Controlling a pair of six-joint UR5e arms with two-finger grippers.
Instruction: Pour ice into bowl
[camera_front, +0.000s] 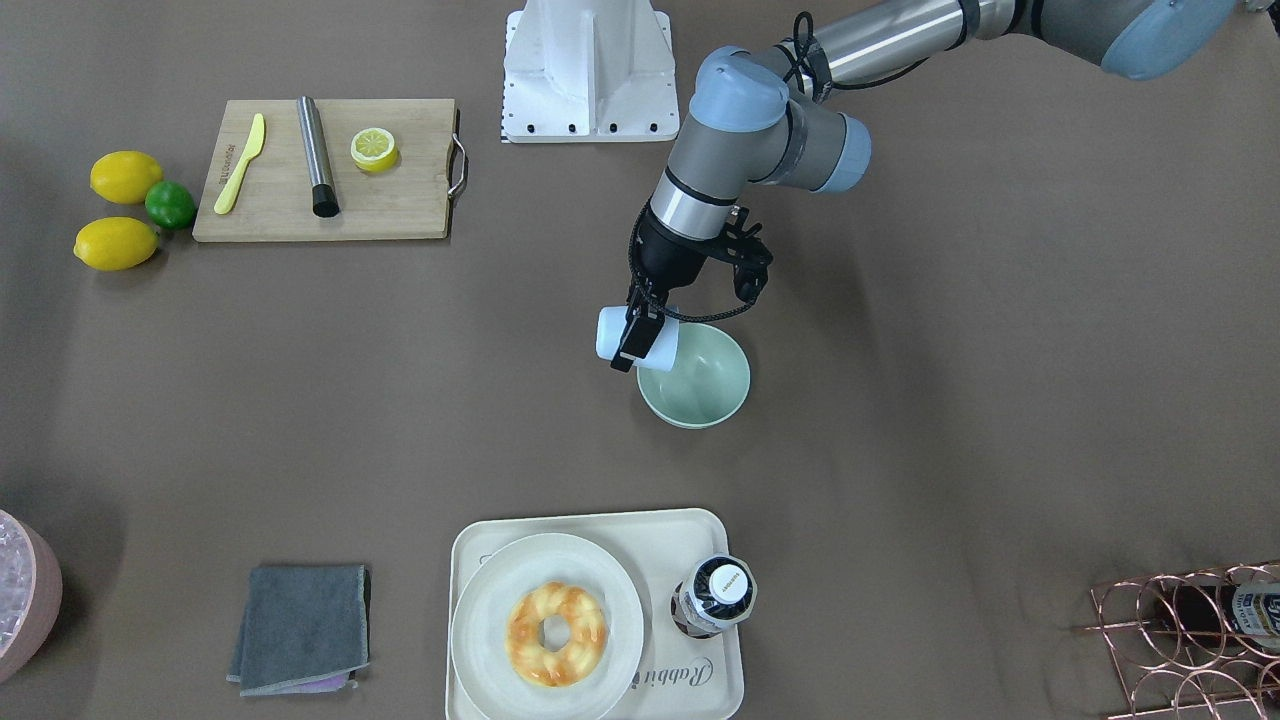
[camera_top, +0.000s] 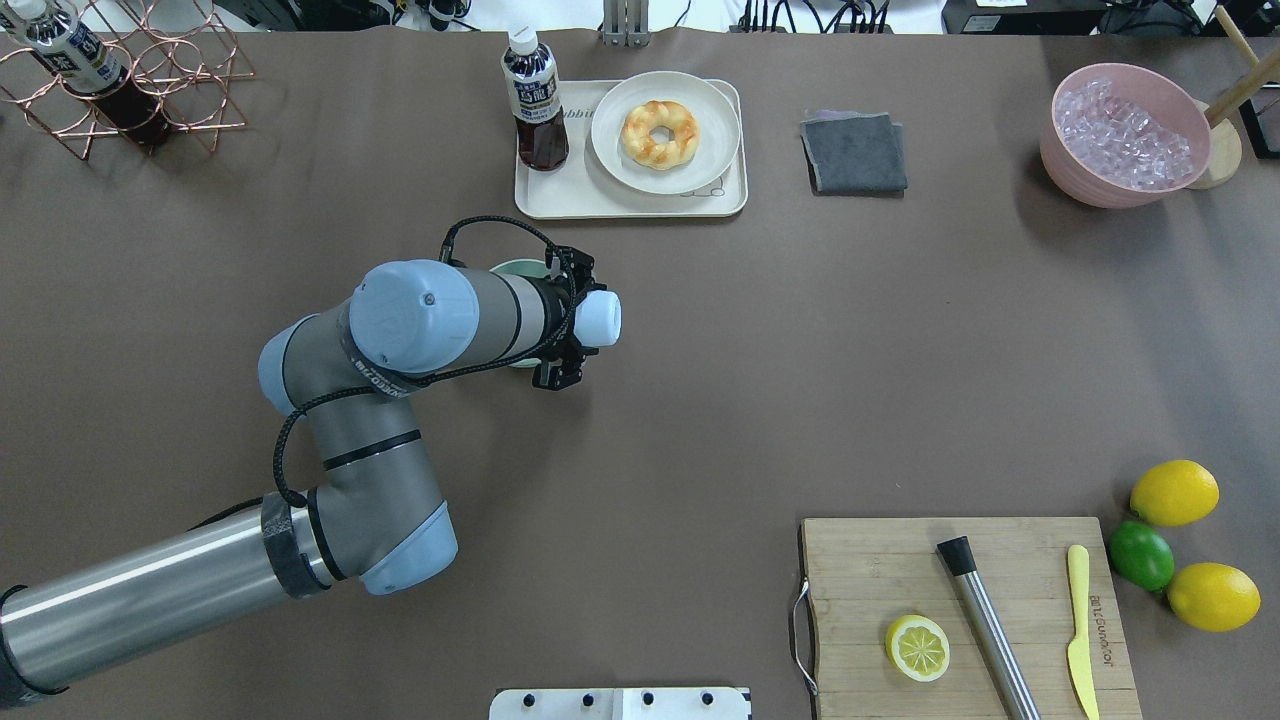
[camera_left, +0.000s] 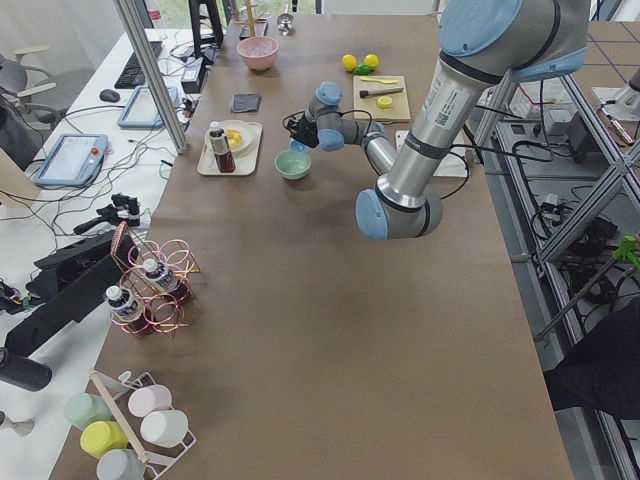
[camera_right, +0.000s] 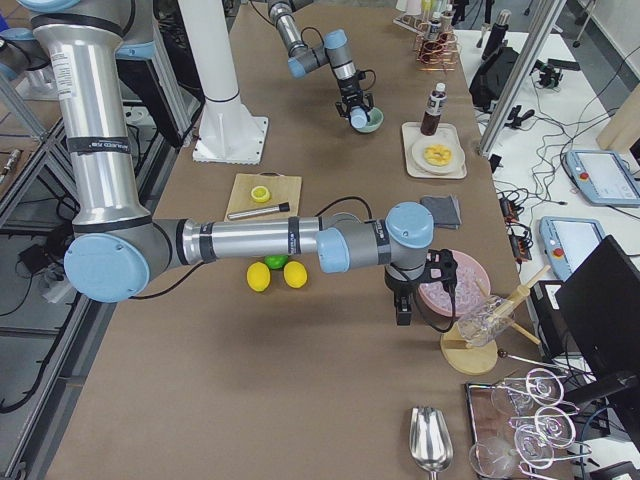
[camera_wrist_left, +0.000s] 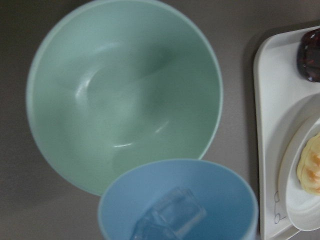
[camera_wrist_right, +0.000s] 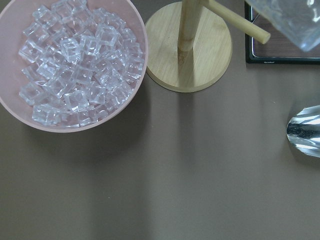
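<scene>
Pouring step, early stage: the cup is tipped and nothing has left it yet.

- Left hand (camera_front: 640, 338): mine, clamped across the pale blue cup (camera_front: 608, 334). I hold it on its side above the bowl's edge, with its mouth turned toward the bowl.
- Ice (camera_wrist_left: 172, 215): a few clear cubes, all lying inside the cup just short of its lip. None are in the bowl.
- Bowl (camera_wrist_left: 125, 100): mint green, upright on the tabletop (camera_front: 900, 450) and bare inside. It sits directly below and ahead of the cup's mouth.
- Tray (camera_wrist_left: 272, 125): white, near the bowl on the side away from me, not touching it.
- Right hand (camera_right: 402, 300): well apart from the bowl, beside the pink tub (camera_top: 1100, 190) of heaped ice. I cannot tell whether it is open or closed.

Next move, as I judge it: roll my left wrist further so the lip drops below the cup's base. The mouth should stay inside the bowl's rim, so the cubes slide in rather than skip onto the tabletop.
</scene>
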